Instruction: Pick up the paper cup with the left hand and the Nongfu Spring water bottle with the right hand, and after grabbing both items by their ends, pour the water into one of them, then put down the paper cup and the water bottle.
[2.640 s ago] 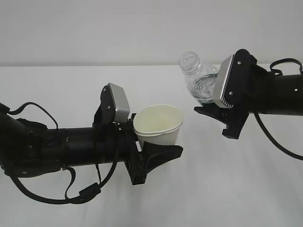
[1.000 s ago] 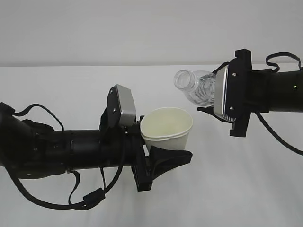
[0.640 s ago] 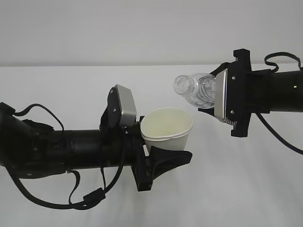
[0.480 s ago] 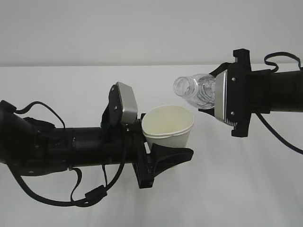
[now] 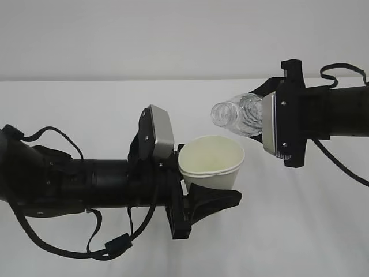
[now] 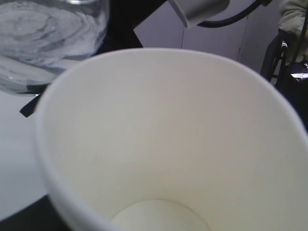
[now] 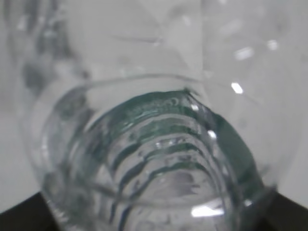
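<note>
The left claw point(image 5: 199, 193) is clamping a white cup point(image 5: 211, 163) — cream inside, mouth up; the right claw point(image 5: 271, 124) is gripping a clear ribbed bottle point(image 5: 239, 115) lying sideways, mouth toward nine o'clock.

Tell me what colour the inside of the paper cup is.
Pale cream inside the paper cup, clearest in the left wrist view.

My paper cup point(image 5: 211, 163) is matt, smooth white paper (creamy inside); my Nongfu Spring water bottle point(image 5: 239, 115) is glossy, clear ribbed plastic. My wrist plates point(image 5: 160, 138) look brushed grey metal, the table point(image 5: 86, 109) matt white.
</note>
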